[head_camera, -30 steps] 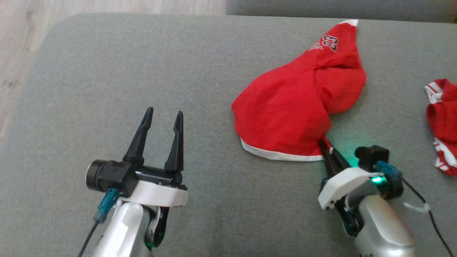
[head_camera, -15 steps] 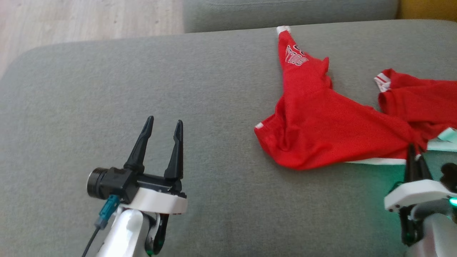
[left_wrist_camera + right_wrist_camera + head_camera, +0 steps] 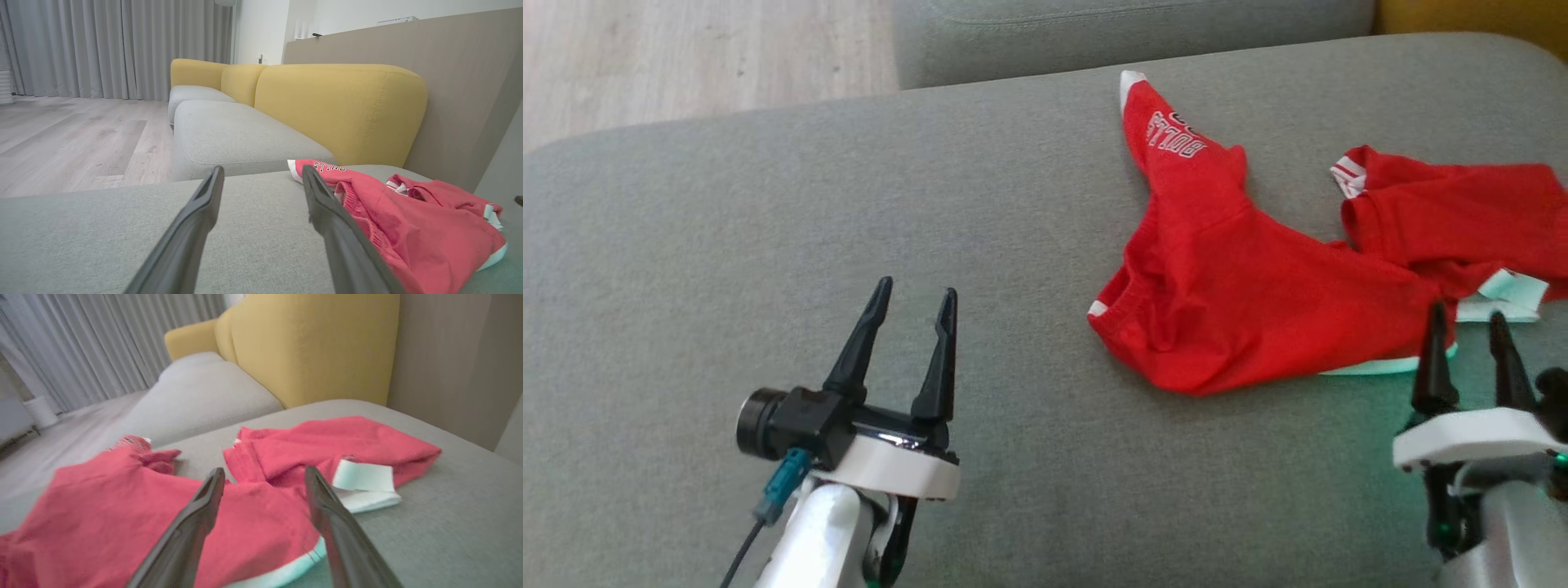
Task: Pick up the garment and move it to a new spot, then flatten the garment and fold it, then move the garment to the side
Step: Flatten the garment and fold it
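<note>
Head view showed the red garment crumpled on the right half of the grey cushion. The right gripper, jaws spread and empty, stood at the cushion's near right, over the garment's near edge. The left gripper, jaws likewise spread, hovered over the cushion's near left.

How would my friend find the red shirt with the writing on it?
Start at the big grey fabric sofa cushion. Two crumpled red cloth garments lie on its right part; take the left one, the red jersey. It alone has white lettering near its narrow far tip, while the other red garment shows striped white trim.
</note>
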Tool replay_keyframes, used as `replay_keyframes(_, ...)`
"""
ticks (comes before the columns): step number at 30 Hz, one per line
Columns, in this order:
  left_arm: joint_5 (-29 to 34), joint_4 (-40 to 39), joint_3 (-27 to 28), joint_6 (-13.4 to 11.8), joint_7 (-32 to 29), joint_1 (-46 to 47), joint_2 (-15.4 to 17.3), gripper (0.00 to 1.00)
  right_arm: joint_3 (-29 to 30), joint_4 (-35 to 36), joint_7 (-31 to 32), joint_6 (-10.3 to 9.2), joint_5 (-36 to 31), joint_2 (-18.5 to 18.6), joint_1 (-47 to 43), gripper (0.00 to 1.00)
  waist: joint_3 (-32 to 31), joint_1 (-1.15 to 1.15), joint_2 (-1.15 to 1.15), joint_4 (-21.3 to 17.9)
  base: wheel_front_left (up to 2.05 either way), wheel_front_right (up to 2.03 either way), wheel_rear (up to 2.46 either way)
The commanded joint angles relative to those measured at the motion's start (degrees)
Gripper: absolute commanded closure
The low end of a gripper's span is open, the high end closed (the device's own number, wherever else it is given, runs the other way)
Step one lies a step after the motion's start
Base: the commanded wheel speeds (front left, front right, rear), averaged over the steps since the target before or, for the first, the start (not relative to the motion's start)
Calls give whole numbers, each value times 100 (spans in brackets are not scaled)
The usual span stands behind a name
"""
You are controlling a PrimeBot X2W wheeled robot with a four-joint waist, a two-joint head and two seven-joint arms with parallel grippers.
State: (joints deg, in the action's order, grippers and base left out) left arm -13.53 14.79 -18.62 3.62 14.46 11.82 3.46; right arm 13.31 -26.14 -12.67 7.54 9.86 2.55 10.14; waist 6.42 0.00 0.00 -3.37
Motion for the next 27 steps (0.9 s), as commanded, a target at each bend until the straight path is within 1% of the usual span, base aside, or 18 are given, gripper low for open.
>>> replay_keyframes(1,62,-157,135,22,53,196,8,0,-263,285,-104,-5,111,32,11,0,-10,0,0,-56,0,0,0)
replay_keyframes(5,111,-83,24,106,53,226,34,0,-701,747,-206,-5,390,32,-331,0,3,0,0,-228,0,0,0)
replay_keyframes(8,162,37,-159,194,51,289,88,0,-784,977,-225,-5,516,32,-511,0,29,0,0,-374,0,0,0)
replay_keyframes(10,186,134,-378,269,-22,383,133,0,-794,1101,-229,-5,548,32,-555,0,57,0,0,-462,0,0,0)
replay_keyframes(13,162,302,-865,355,-308,604,237,0,-820,1243,-230,-5,570,32,-575,0,123,0,0,-586,0,0,0)
replay_keyframes(18,-64,585,-1691,383,-785,1168,446,0,-901,1332,-231,-5,614,32,-557,0,278,0,0,-818,0,0,0)
replay_keyframes(19,-64,585,-1691,383,-785,1168,446,0,-901,1332,-231,-5,614,32,-557,0,278,0,0,-818,0,0,0)
replay_keyframes(21,-200,727,-1977,384,-958,1417,549,0,-961,1343,-231,-5,645,32,-540,0,342,0,0,-920,0,0,0)
replay_keyframes(24,-323,967,-2190,385,-1103,1763,665,0,-1059,1353,-232,-5,696,32,-509,0,429,0,0,-1081,0,0,0)
replay_keyframes(27,-344,1269,-2178,370,-1189,2045,691,0,-1143,1360,-232,-5,737,32,-494,0,495,0,0,-1244,0,0,0)
